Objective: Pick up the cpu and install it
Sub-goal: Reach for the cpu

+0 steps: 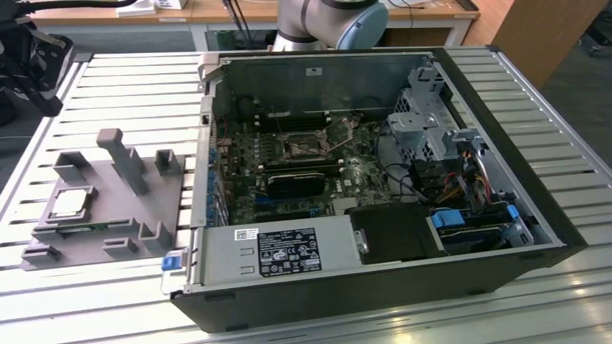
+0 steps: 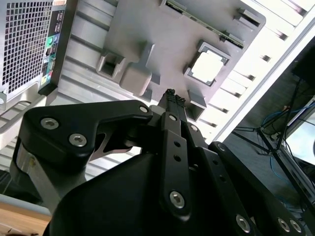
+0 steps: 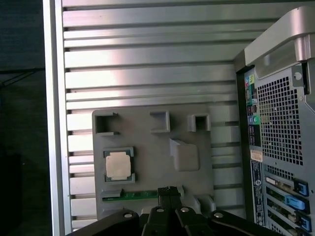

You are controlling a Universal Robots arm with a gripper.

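The cpu [image 1: 73, 203], a small silvery square chip, lies flat in a recess of the grey plastic tray [image 1: 125, 222] at the exterior view's left. It also shows in both wrist views [image 2: 208, 66] [image 3: 118, 164]. My gripper [image 2: 172, 97] [image 3: 168, 191] hangs well above the tray with its black fingers pressed together and nothing between them. It is off to one side of the cpu, over the tray's edge. The black socket [image 1: 304, 147] with its metal frame sits on the motherboard inside the open computer case [image 1: 383, 279].
The tray and the case rest on a slatted metal table [image 1: 125, 86]. Upright posts [image 1: 122, 161] rise from the tray beside the cpu. A green memory stick [image 3: 130, 195] lies in a tray slot. Drive bays and cables [image 1: 449, 172] fill the case's right side.
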